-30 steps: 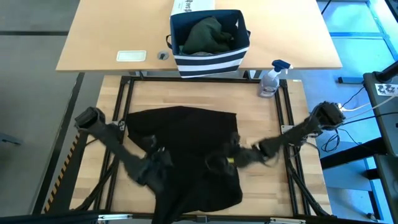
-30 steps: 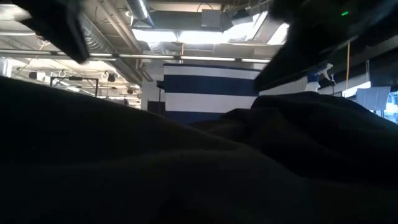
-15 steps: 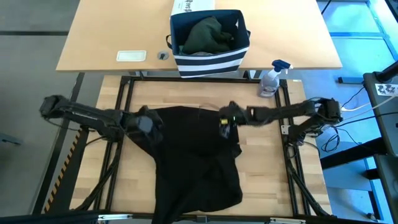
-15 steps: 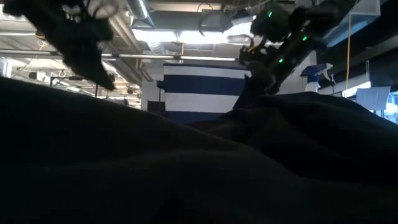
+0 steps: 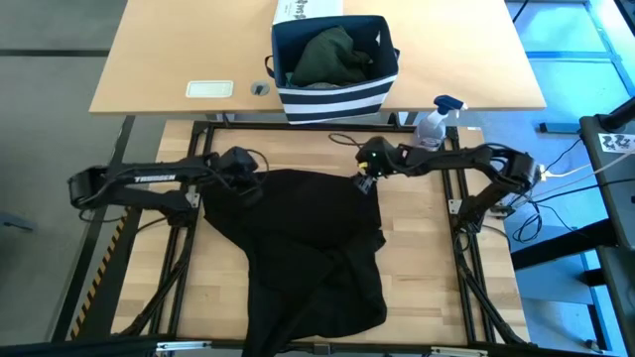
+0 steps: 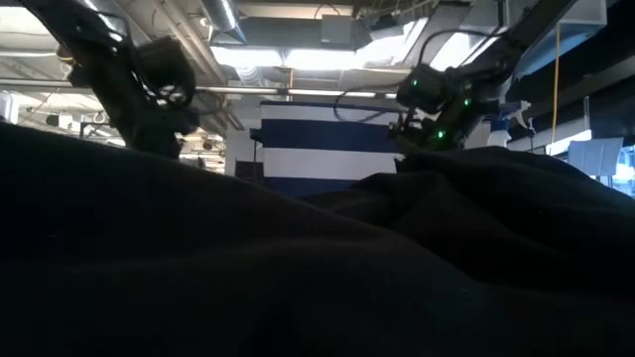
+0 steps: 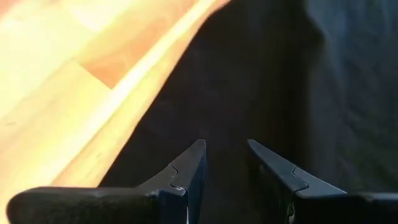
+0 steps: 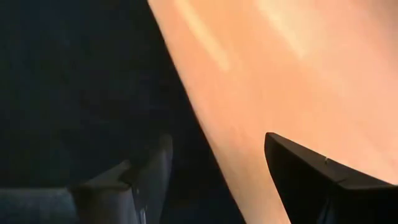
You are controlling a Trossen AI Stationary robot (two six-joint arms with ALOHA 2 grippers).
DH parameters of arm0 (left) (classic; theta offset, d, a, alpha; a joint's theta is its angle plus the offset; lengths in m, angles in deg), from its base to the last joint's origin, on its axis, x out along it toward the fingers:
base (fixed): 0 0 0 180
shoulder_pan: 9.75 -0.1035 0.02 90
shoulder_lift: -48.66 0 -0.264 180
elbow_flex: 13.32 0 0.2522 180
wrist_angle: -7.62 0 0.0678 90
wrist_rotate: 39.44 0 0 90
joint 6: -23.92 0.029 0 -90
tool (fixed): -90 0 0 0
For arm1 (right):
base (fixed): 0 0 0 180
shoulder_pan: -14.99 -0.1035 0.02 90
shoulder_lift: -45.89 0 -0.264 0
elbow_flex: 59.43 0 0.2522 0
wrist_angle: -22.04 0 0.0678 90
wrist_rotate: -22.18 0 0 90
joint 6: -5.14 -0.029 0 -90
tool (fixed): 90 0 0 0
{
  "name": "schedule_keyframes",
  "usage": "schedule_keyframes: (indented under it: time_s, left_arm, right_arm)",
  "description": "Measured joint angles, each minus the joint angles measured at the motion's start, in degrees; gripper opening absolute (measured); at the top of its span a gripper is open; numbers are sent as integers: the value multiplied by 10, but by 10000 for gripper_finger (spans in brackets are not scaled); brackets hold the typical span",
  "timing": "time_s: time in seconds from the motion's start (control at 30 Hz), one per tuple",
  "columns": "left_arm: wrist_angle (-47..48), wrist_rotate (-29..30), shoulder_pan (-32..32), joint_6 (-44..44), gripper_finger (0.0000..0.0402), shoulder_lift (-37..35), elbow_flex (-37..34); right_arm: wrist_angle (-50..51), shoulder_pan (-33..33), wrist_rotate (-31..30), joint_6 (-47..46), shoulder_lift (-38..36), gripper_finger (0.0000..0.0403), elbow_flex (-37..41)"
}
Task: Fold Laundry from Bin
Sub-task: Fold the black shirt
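A black garment (image 5: pixel 308 248) lay spread, rumpled, across the worktop's middle; the striped navy bin (image 5: pixel 335 94) held dark green laundry (image 5: pixel 332 55) beyond the far edge.

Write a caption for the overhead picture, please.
Two grippers, left and right, at a black cloth garment's far corners.

The left arm reaches in from the left side of the table and lies almost level, its forearm stretched toward the middle. Its left pincer (image 5: pixel 241 167) is at the far left corner of the black garment (image 5: pixel 308 248), and its two fingers (image 7: pixel 189 171) stand a little apart, with only a narrow gap between them. The right arm comes from the right side, also long and nearly level. Its right pincer (image 5: pixel 369 169) is at the far right corner of the same garment, with the fingers (image 8: pixel 311 174) widely apart.
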Motion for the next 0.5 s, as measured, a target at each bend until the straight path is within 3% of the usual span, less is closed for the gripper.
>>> schedule_keyframes:
  time_s: [0.3, 0.5]
  left_arm:
    - [-5, -10, -24, 41, 107, 92, 20]
    - [-8, -22, -48, 59, 105, 143, 22]
  right_arm:
    - [-3, 1, 7, 29, 60, 254, -1]
    - [-3, 7, 9, 28, 69, 219, -2]
